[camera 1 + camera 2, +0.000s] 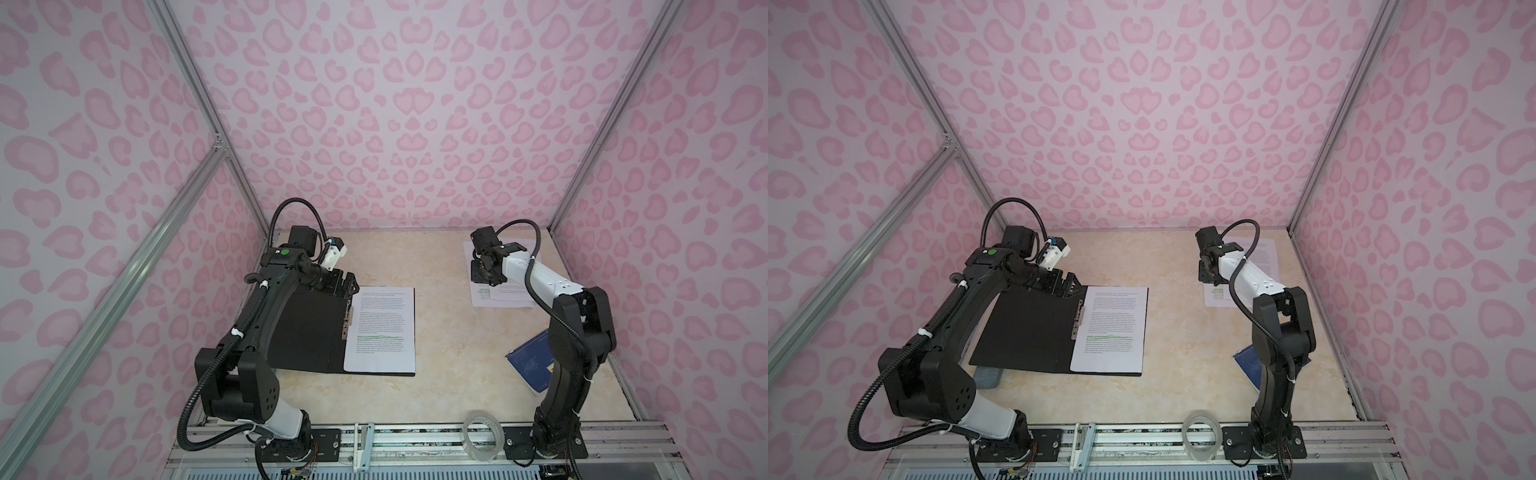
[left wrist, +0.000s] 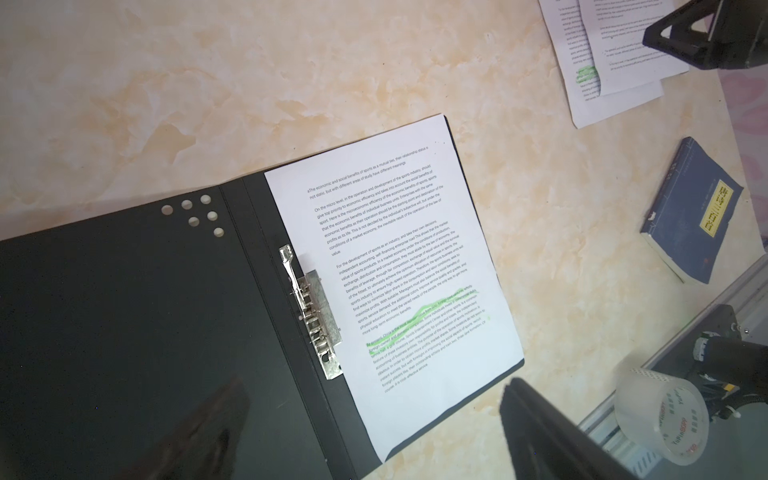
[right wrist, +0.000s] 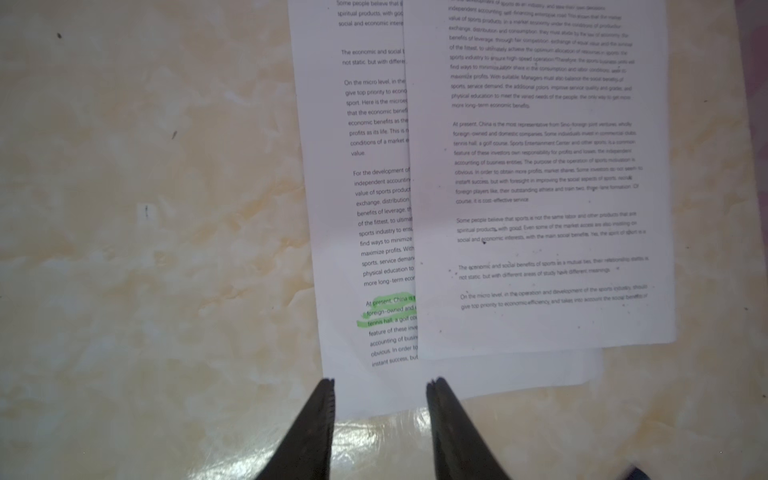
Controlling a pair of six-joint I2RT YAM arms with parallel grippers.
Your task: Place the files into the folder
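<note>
Folder (image 1: 307,328) lies open and flat on the left half of the table (image 1: 436,353), black inside up, metal spine clip (image 2: 316,316) at the fold. One of the files, a highlighted sheet (image 1: 380,328), lies square on the folder's right leaf, its edge against the clip. I cannot tell whether the clip actually pins it. The other two files sit in the far right corner, well apart from the folder: an upper sheet (image 3: 540,166) overlaps a lower sheet (image 3: 365,208), leaving a strip of the lower one with its green marks showing. Right gripper (image 3: 381,384) is at the near margin of the lower sheet, jaws parted with nothing between them. Whether the tips touch the paper I cannot tell. Left gripper (image 1: 332,284) hangs over the folder's far edge, spread wide and empty. Judgement: one file of three is placed, and the step in hand is the pick-up of the next. The next move calls for getting a purchase on thin paper lying flat on a smooth top, most likely by pressing down and pinching up the free margin. It must then separate one sheet from the other, or take both cleanly, and carry across to the right leaf. Dark blue booklet (image 2: 690,212) and tape roll (image 1: 482,436) near the right arm are not part of this.
</note>
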